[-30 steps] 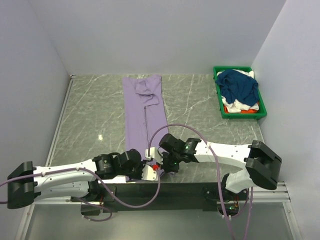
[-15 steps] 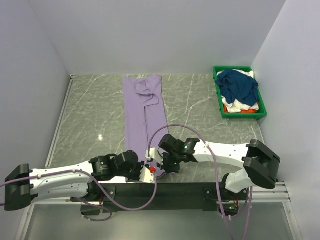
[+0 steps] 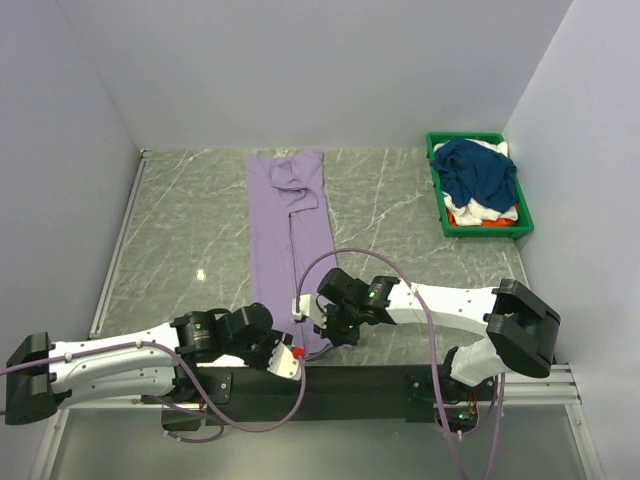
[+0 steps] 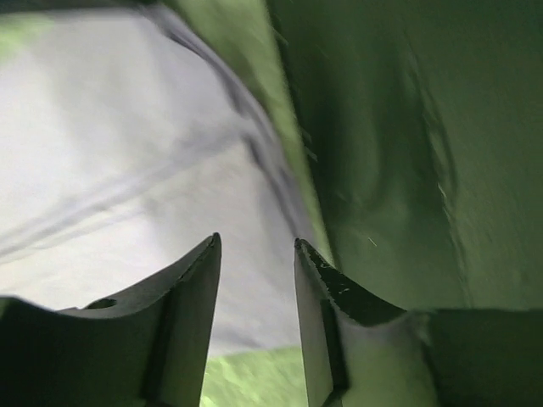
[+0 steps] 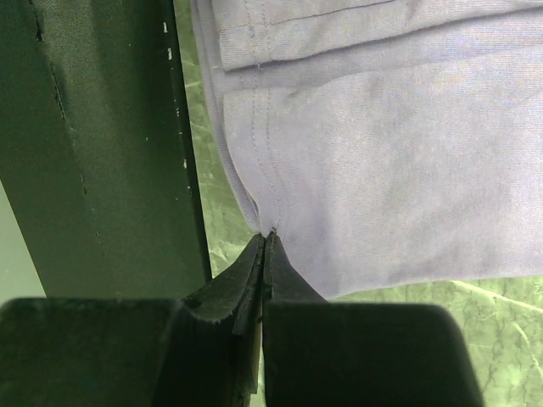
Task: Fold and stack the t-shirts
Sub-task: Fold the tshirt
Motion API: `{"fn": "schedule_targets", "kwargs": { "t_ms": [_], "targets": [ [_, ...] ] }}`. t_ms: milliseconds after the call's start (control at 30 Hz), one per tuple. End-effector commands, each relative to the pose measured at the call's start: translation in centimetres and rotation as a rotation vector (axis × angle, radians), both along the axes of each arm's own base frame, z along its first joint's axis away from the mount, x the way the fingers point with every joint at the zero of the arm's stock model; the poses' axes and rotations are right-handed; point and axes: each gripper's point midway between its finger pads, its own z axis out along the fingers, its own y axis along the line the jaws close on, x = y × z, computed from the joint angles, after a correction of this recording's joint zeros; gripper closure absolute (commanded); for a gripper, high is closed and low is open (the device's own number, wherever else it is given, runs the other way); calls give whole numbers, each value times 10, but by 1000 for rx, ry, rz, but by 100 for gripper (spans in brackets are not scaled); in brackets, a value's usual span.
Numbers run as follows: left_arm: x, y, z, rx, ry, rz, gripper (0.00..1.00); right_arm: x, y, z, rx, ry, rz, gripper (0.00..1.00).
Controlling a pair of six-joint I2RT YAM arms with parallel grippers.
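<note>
The lavender t-shirt (image 3: 285,225) lies as a long narrow strip down the middle of the table, collar end far, hem near the arms. My right gripper (image 3: 322,330) is shut on that hem's near right corner, and the right wrist view shows the cloth (image 5: 382,153) pinched at the tips of the gripper (image 5: 265,236). My left gripper (image 3: 291,361) sits just off the hem's near edge. In the left wrist view it (image 4: 254,246) is open, with the lavender cloth (image 4: 127,161) beyond its tips and nothing between them. A navy t-shirt (image 3: 480,172) tops white (image 3: 468,208) and orange (image 3: 492,221) garments.
A green bin (image 3: 436,190) at the far right holds the other garments. The black rail (image 3: 380,378) carrying the arm bases runs along the table's near edge, right beside both grippers. White walls close in the left, back and right.
My left gripper has opened, let go of the lavender hem and drawn back toward the near edge. The right gripper keeps its grip in place.
</note>
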Motion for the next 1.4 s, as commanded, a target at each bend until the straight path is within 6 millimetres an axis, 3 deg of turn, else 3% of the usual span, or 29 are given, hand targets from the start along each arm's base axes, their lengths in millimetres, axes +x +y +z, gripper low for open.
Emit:
{"fn": "schedule_targets", "kwargs": {
  "t_ms": [0,333,800,1133,1167,1200,1367],
  "targets": [
    [-13,16,-11,112,30,-95,54,4,7,8,26,-18,5,100],
    [-6,10,-26,152,48,-46,49,6,7,8,24,12,-14,100],
    [-2,15,-55,236,44,-32,59,15,7,11,39,61,-43,100],
    [1,15,-67,279,55,-12,77,21,8,15,59,122,-74,100],
    [2,14,-66,276,55,-5,93,21,7,15,59,124,-75,100],
    [2,14,-66,279,57,-4,99,20,7,16,58,124,-74,100],
    [-1,13,-44,207,33,-27,99,19,3,22,73,109,-81,100]
  ]
}}
